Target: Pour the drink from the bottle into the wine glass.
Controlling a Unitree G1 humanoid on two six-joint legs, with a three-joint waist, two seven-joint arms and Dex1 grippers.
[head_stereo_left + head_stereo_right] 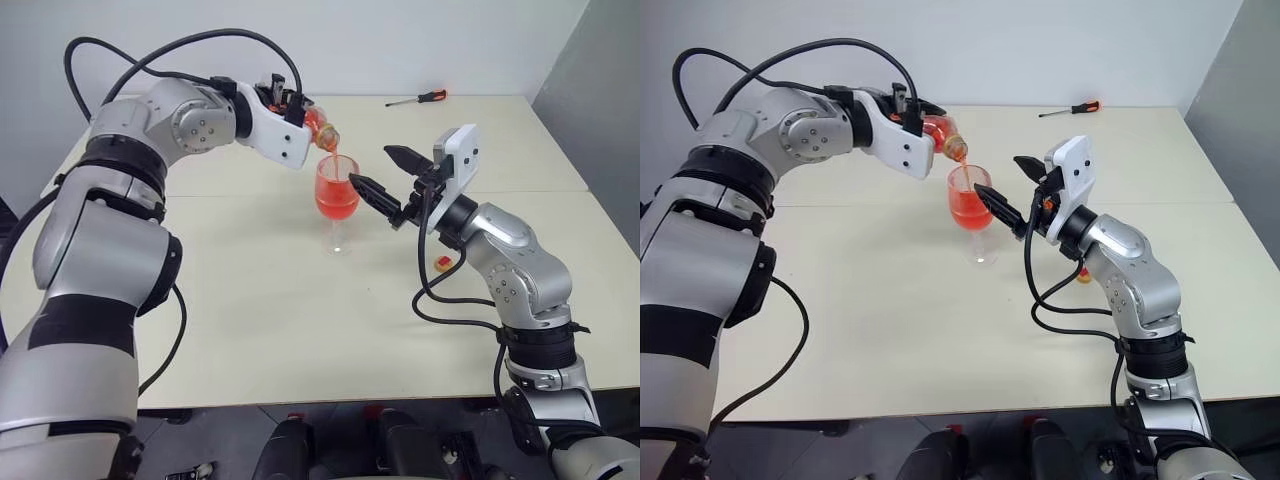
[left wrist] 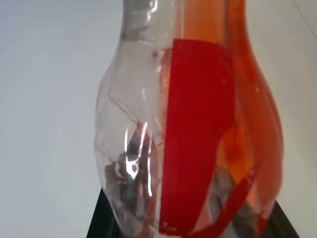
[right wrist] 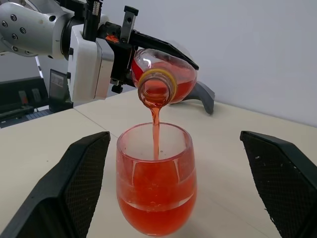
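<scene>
- Translucent red drink [image 3: 156, 130] streams from the tipped clear bulbous plastic bottle [image 3: 166, 74] into the clear stemmed wine glass [image 1: 337, 205] mid-table.
- Left gripper [image 1: 297, 110] is clamped on the bottle.
- Right gripper [image 1: 380, 172], jaws wide and empty, flanks the glass.
- Small yellow-and-red cap [image 1: 443, 263] lies nearby.

The scene is evenly and brightly lit from overhead. Soft, faint shadows are cast on the table [image 1: 300, 320]. Small highlights are seen on the bottle [image 2: 148, 148], which is slightly blurred in the left wrist view. The glass [image 3: 156, 183] is rendered sharply, with light glare.
</scene>
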